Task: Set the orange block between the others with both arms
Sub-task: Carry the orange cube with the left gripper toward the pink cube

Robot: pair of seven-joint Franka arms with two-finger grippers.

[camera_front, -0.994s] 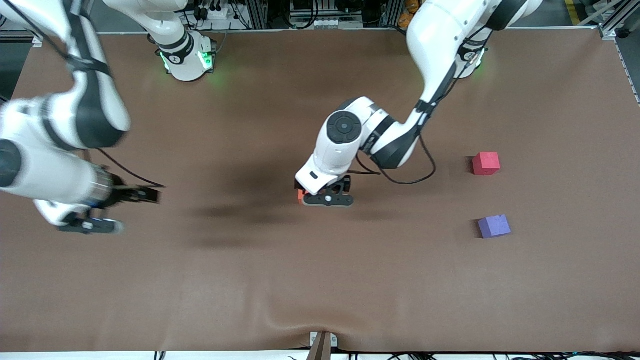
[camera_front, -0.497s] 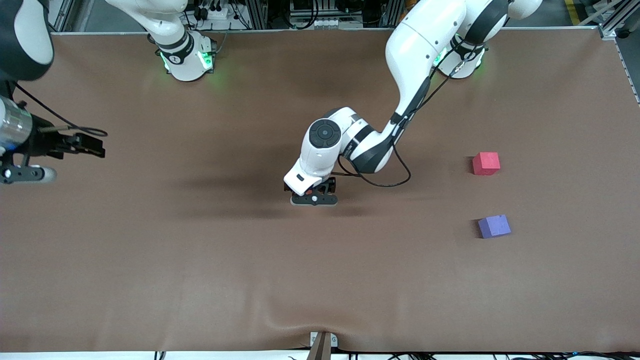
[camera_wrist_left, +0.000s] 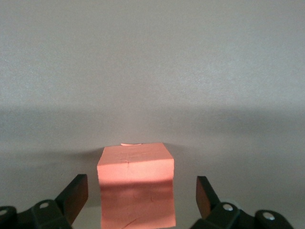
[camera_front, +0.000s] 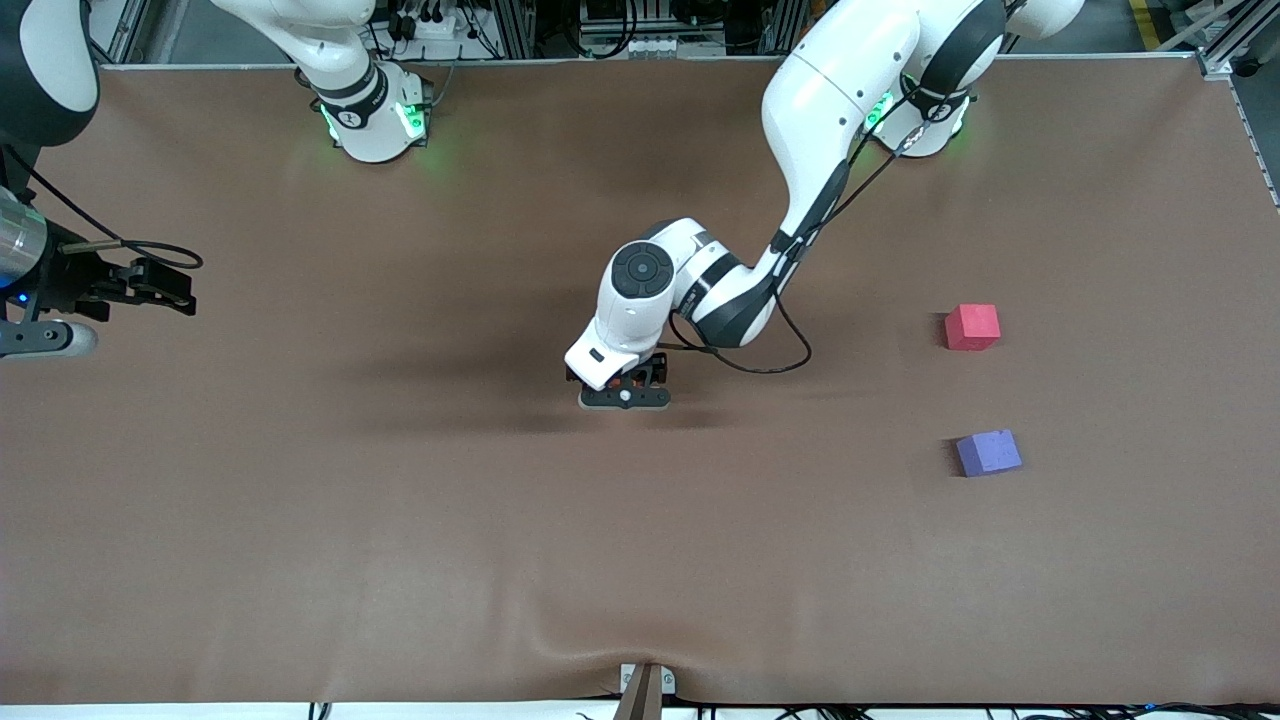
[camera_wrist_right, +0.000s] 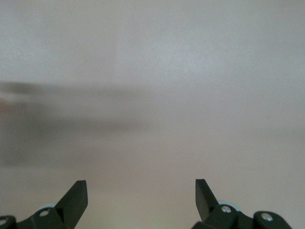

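Brown matting covers the whole counter, and near its middle sits the orange block, almost fully hidden in the front view under the left hand but plain in the left wrist view, resting on the mat squarely between the two spread fingers with a clear gap on each side. That hand is released and grasps nothing; its low, straddling pose looks like the set-up for a pick, so the jaws would only need to close. Well apart, toward the left arm's end of the counter, stand the red block and, nearer the front camera, the purple block, with an open gap between them where the orange one should plausibly go. The right hand hangs over the edge of the counter at the right arm's end, also released and empty, its wrist view showing only bare mat; that arm appears to be waiting. No brand, label or readable writing shows on the blocks or the mat.
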